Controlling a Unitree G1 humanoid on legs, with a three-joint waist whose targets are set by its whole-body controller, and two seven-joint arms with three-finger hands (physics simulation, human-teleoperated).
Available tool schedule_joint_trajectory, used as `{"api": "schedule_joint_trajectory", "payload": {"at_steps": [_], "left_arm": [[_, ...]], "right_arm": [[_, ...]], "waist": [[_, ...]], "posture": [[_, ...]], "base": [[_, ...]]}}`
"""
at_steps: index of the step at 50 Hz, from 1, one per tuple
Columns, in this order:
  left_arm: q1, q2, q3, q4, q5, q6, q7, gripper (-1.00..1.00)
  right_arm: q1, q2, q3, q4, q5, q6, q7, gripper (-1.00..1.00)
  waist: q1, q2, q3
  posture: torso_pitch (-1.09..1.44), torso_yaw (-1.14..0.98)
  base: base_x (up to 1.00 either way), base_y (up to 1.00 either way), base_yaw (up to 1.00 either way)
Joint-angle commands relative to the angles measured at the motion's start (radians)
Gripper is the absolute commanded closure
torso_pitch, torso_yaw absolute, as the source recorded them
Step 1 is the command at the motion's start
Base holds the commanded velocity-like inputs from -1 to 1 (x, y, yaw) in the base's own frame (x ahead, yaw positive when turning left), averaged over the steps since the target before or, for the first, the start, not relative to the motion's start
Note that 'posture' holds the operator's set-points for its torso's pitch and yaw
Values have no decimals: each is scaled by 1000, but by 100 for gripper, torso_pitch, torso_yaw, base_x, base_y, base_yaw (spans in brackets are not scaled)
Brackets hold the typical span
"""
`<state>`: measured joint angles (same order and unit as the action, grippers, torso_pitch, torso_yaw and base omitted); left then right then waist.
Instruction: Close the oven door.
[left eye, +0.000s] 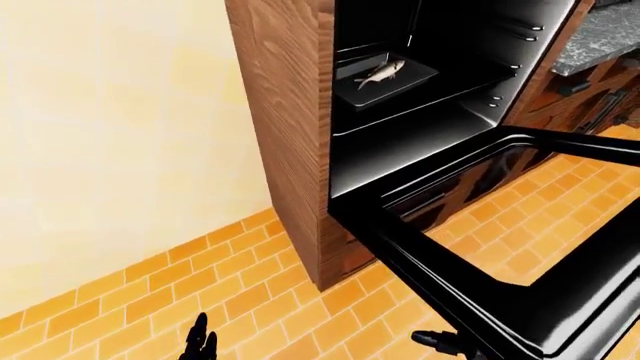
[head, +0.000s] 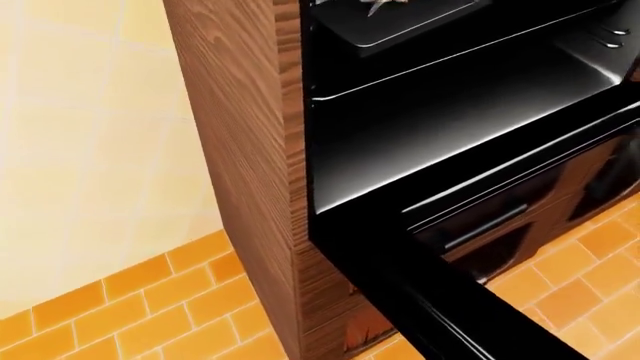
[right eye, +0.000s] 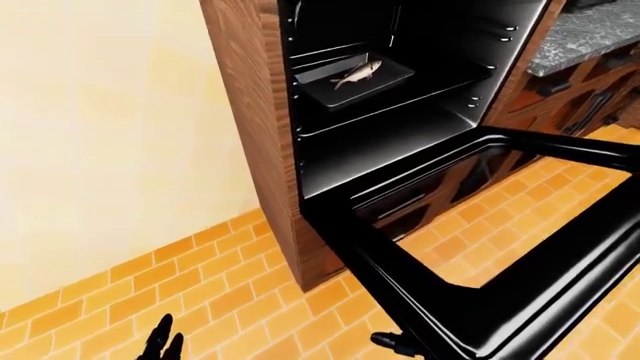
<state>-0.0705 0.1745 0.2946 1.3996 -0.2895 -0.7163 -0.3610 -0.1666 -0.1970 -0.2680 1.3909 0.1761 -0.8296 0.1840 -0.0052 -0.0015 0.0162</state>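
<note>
The black oven door (left eye: 450, 274) hangs wide open, folded down flat, with floor tiles showing through its glass. Behind it the oven cavity (left eye: 420, 127) gapes in a tall wooden cabinet (left eye: 290, 112). On an upper rack lies a dark tray (left eye: 405, 84) holding a pale fish (left eye: 380, 73). My left hand (left eye: 200, 346) shows at the bottom edge of the left-eye view, fingers spread, well left of the door. My right hand (left eye: 438, 342) sits at the door's outer left corner, mostly hidden beneath it. The head view shows the door's rail (head: 440, 300) and the cavity.
A cream wall (left eye: 120, 135) fills the left side above an orange tiled floor (left eye: 200, 277). Right of the oven stand a grey stone counter (left eye: 600, 30) and dark wooden drawers (left eye: 585, 101). The open door juts far out over the floor.
</note>
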Motion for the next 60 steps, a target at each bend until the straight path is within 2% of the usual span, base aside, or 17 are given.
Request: {"api": "schedule_joint_trajectory", "payload": {"at_steps": [1, 6, 8, 12, 17, 20, 21, 24, 31, 33, 34, 35, 36, 43, 46, 48, 60], "left_arm": [[-9, 13, 4, -19, -3, -25, -2, -100], [-9, 15, 5, -19, -4, -24, -3, -100], [-9, 15, 5, -19, -4, -24, -4, -100], [-9, 15, 5, -19, -4, -23, -4, -100], [-10, 16, 6, -19, -4, -22, -6, -100], [-10, 17, 7, -19, -4, -21, -6, -100], [-10, 17, 7, -19, -4, -21, -6, -100], [-10, 16, 7, -19, -4, -22, -6, -100], [-11, 14, 5, -20, -6, -23, -6, -100], [-11, 14, 5, -20, -7, -22, -6, -100], [-11, 14, 5, -20, -7, -23, -6, -100], [-11, 14, 4, -20, -7, -23, -6, -100], [-10, 14, 4, -20, -7, -23, -6, -100], [-9, 15, 4, -20, -7, -23, -5, -100], [-9, 15, 4, -20, -6, -23, -5, -100], [-9, 15, 4, -19, -6, -22, -5, -100], [-10, 17, 6, -19, -6, -21, -7, -100]], "right_arm": [[-10, -7, -4, -22, 8, -22, 7, -100], [-10, -7, -3, -22, 9, -21, 11, -100], [-9, -6, -1, -22, 9, -19, 17, -100], [-10, -3, -5, -22, 20, -16, 34, -100], [-10, -2, -5, -22, 27, -14, 40, -100], [-9, -2, -5, -22, 29, -13, 43, -100], [-10, -2, -5, -22, 31, -12, 46, -100], [-11, -2, -5, -23, 34, -11, 50, -100], [-12, -2, -4, -23, 39, -7, 56, -100], [-13, -2, -5, -24, 42, -6, 60, -100], [-12, -1, -4, -23, 42, -7, 61, -100], [-11, -1, -4, -23, 43, -7, 62, -100], [-10, 0, -4, -23, 43, -6, 63, -100], [-11, 0, -5, -23, 50, -1, 72, -100], [-11, 1, -6, -23, 53, 1, 77, -100], [-11, 1, -6, -23, 54, 2, 78, -100], [-10, 3, -6, -23, 63, 5, 90, -100]], "waist": [[-2, 0, -8], [-5, 54, 14], [-4, 34, 8], [-9, 37, 4], [-3, -7, 12], [-11, -82, -9], [-22, -50, -1], [-29, -39, 2], [-5, 39, 24], [1, 95, 9], [-1, 95, -3], [9, 70, 17], [4, 75, 23], [4, 19, 10], [4, -29, 5], [-3, -88, -10], [-3, 30, 15]], "posture": [[0, 0], [0, 0], [0, 0], [0, 0], [0, 0], [0, 0], [0, 0], [0, 0], [0, 0], [0, 0], [0, 0], [0, 0], [0, 0], [0, 0], [0, 0], [0, 0], [0, 0]], "base": [[0, 0, -22], [0, 0, -48], [0, 0, -53], [0, 0, -45], [0, 0, -45], [0, 0, -46], [0, 0, -45], [0, 0, -45], [0, 0, -46], [0, 0, -45], [0, 0, -46], [0, 0, -45], [0, 0, -45], [0, 0, -45], [0, 0, -42], [0, 0, -40], [0, 0, -35]]}}
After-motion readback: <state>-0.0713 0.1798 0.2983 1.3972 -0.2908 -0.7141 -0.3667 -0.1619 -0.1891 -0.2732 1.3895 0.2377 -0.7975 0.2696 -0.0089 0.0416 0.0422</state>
